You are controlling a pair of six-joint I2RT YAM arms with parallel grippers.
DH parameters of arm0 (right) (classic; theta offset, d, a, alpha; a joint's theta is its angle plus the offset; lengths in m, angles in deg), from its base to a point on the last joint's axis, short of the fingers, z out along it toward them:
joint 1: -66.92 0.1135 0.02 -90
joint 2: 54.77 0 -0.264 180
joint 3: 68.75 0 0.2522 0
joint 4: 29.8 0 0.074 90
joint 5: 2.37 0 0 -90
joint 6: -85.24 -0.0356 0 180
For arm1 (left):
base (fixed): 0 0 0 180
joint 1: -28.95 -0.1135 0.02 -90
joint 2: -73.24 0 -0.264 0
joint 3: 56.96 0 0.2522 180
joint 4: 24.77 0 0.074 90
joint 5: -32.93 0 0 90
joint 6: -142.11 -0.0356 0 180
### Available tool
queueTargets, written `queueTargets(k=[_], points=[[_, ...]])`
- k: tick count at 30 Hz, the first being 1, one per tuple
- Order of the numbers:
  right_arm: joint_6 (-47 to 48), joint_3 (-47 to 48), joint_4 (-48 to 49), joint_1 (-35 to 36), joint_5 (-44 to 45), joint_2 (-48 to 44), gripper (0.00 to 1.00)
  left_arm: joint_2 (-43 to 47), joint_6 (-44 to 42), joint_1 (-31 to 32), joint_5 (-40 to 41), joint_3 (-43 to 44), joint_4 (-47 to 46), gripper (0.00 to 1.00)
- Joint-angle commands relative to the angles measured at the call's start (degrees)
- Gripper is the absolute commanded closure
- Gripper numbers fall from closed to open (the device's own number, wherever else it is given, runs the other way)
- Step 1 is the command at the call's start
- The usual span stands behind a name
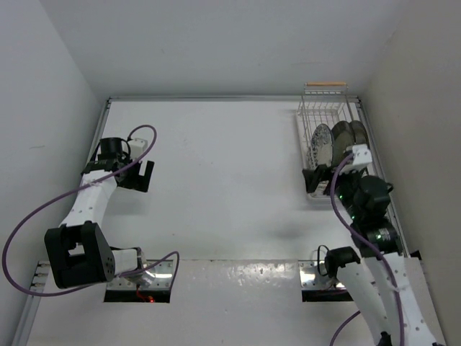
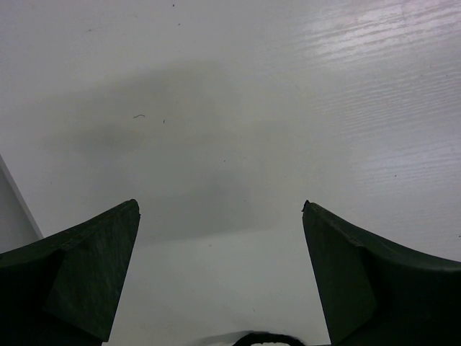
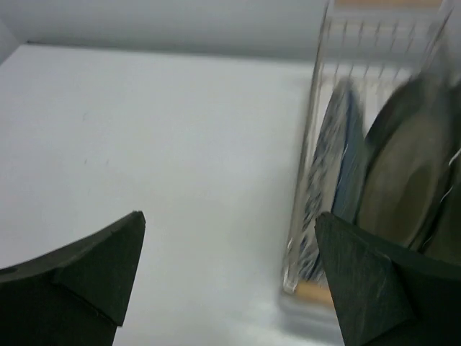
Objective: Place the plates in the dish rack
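Three plates (image 1: 340, 141) upright in rack (image 1: 310, 115) | right tool (image 1: 319, 178) at rack's near end, spread, empty | left tool (image 1: 142, 175) far left of rack, spread, empty

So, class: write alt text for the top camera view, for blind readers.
Three plates stand on edge in a white wire rack at the table's far right corner. The right tool hovers at the rack's near end; the left tool hovers above the table's left side.

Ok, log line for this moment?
plates: three upright in dish rack | left gripper: open, over table | right gripper: open, at rack's near end
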Motion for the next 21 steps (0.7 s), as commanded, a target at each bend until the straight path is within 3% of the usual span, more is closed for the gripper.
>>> queueTargets(k=[1, 6, 9, 14, 21], points=[[-18.6, -10.1, -6.4, -0.2, -3.2, -6.0, 0.00, 0.1, 0.2, 1.4, 0.3, 2.6, -0.5, 0.00], [-30.6, -18.9, -17.7, -0.2, 1.0, -12.9, 0.00, -0.4, 0.2, 2.6, 0.3, 2.6, 0.0, 0.00], [-32.6, -21.7, -19.3, -0.2, -1.7, -17.3, 0.00, -0.4, 0.2, 3.7, 0.8, 2.1, 0.0, 0.00], [-37.0, -27.5, -18.9, -0.1, 2.3, -25.7, 0.00, -0.4, -1.1, 4.9, 3.9, 0.4, 0.0, 0.00], [-38.9, -27.3, -19.6, -0.1, 4.7, -21.7, 0.00, -0.4, -2.3, 8.6, 7.1, -2.2, 0.0, 0.00]])
